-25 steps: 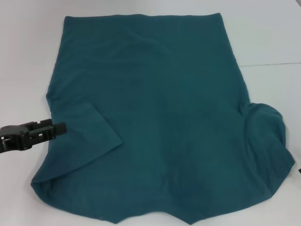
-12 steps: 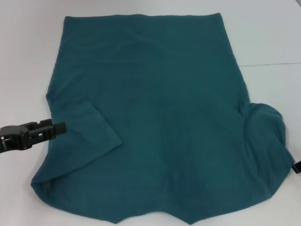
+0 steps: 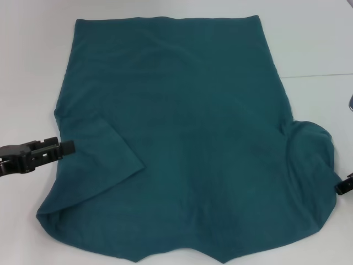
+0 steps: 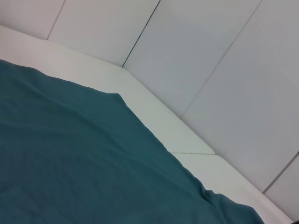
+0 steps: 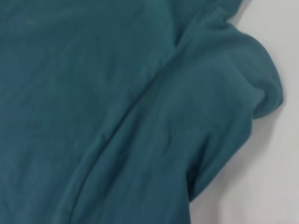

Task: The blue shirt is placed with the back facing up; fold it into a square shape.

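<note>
One blue shirt (image 3: 187,138) lies spread back-up across the white worktop (image 3: 314,44).

The head view alone shows both grippers: the left gripper (image 3: 65,147) hangs above the shirt's left edge by the folded-in sleeve, and the right gripper (image 3: 343,185) peeks in at the right sleeve; I cannot tell how either's fingers stand. The right wrist view shows that sleeve's creases close up.

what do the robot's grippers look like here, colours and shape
The left gripper is matte black and blocky, built from angular stepped segments with flat, squared-off finger ends and a few paler glints near its rear. Only a small black, angular tip of the right gripper shows beside the blue shirt. No cables, markings or lettering are visible on either.
</note>
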`<action>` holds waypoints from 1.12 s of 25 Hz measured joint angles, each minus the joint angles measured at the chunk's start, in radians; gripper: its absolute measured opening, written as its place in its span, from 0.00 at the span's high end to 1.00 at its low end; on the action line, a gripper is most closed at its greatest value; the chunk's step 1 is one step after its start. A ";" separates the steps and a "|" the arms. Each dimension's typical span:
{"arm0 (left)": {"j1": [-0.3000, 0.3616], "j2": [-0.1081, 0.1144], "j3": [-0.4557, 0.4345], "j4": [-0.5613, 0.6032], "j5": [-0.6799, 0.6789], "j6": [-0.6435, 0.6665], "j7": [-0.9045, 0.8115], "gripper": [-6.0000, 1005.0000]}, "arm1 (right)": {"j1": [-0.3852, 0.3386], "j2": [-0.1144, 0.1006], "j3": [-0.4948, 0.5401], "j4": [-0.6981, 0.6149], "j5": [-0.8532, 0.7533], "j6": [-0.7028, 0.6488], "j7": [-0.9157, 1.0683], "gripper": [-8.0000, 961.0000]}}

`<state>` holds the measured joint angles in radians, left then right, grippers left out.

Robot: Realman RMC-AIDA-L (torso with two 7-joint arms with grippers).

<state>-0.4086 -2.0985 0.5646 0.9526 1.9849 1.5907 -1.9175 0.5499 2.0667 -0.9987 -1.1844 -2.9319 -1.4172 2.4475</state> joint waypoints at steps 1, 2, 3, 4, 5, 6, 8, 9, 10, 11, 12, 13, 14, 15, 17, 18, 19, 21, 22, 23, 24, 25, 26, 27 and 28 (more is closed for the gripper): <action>-0.001 0.000 0.000 0.000 0.000 0.000 0.000 0.35 | 0.003 0.002 0.000 0.000 0.000 0.001 -0.001 0.16; -0.002 0.000 0.000 0.000 0.000 0.000 0.000 0.35 | 0.006 0.004 -0.001 0.000 0.000 0.003 -0.003 0.16; -0.002 0.000 0.000 0.000 0.000 0.000 0.000 0.35 | 0.009 0.006 -0.003 0.000 0.000 0.004 -0.004 0.16; -0.002 0.000 0.000 0.000 0.000 0.000 0.000 0.35 | 0.012 0.007 -0.005 0.000 0.000 0.005 -0.005 0.16; -0.003 0.000 0.000 0.000 0.000 0.000 0.000 0.35 | 0.014 0.008 -0.006 0.000 0.001 0.005 -0.005 0.16; -0.003 0.000 0.000 0.000 0.000 0.000 0.000 0.35 | 0.017 0.009 -0.008 0.000 0.001 0.005 -0.005 0.16; -0.004 0.000 0.000 0.000 0.000 0.000 0.000 0.35 | 0.022 0.011 -0.009 0.000 0.001 0.006 -0.005 0.16; -0.004 0.000 0.000 0.000 0.000 -0.001 0.000 0.35 | 0.024 0.012 -0.009 0.000 0.001 0.006 -0.005 0.16; -0.004 0.000 0.000 0.000 0.000 -0.002 0.000 0.35 | 0.026 0.013 -0.009 -0.002 0.001 0.007 -0.005 0.16; -0.004 0.000 0.000 0.000 0.000 -0.002 0.000 0.35 | 0.029 0.017 -0.009 -0.006 0.001 0.014 -0.005 0.16; -0.005 0.000 0.000 0.000 0.000 -0.003 0.000 0.35 | 0.029 0.017 -0.009 -0.006 0.001 0.014 -0.005 0.16; -0.005 0.000 0.000 0.000 0.000 -0.003 0.000 0.35 | 0.030 0.017 -0.009 -0.006 0.001 0.018 -0.004 0.16; -0.005 0.000 0.000 0.000 0.000 -0.003 0.000 0.35 | 0.032 0.018 -0.009 -0.006 0.001 0.022 -0.003 0.16; -0.006 0.000 0.000 0.000 0.000 -0.003 0.000 0.35 | 0.033 0.018 -0.009 -0.006 0.000 0.027 -0.002 0.16; -0.007 0.001 0.000 0.000 0.000 -0.004 0.000 0.35 | 0.037 0.019 -0.009 -0.003 0.000 0.034 0.000 0.16; -0.007 0.001 0.000 0.000 0.000 -0.004 0.000 0.35 | 0.038 0.020 -0.009 -0.002 0.000 0.038 0.000 0.16; -0.008 0.002 0.000 0.000 0.000 -0.006 0.000 0.35 | 0.039 0.021 -0.010 -0.002 0.000 0.043 0.001 0.16; -0.008 0.002 0.000 0.000 0.000 -0.011 0.001 0.35 | 0.040 0.023 -0.011 -0.001 0.000 0.052 0.001 0.16; -0.008 0.002 0.000 0.000 0.000 -0.011 0.001 0.35 | 0.041 0.023 -0.012 0.002 0.000 0.054 0.001 0.16; -0.009 0.002 0.001 0.000 0.000 -0.015 0.002 0.35 | 0.041 0.023 -0.012 0.006 0.000 0.055 0.001 0.16; -0.009 0.002 0.001 0.000 0.000 -0.016 0.002 0.35 | 0.043 0.023 -0.013 0.012 0.000 0.057 0.001 0.16; -0.009 0.002 0.001 0.000 0.000 -0.016 0.003 0.35 | 0.045 0.023 -0.013 0.018 0.000 0.058 0.001 0.17; -0.009 0.002 0.001 0.000 0.000 -0.016 0.003 0.35 | 0.047 0.023 -0.013 0.027 0.000 0.060 0.001 0.17; -0.009 0.002 0.001 -0.001 0.000 -0.016 0.004 0.35 | 0.049 0.023 -0.013 0.032 0.000 0.061 0.001 0.17; -0.009 0.002 0.001 -0.003 0.000 -0.017 0.005 0.35 | 0.051 0.023 -0.013 0.036 0.000 0.062 0.001 0.18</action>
<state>-0.4173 -2.0969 0.5661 0.9494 1.9849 1.5740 -1.9129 0.6007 2.0895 -1.0122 -1.1482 -2.9314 -1.3552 2.4487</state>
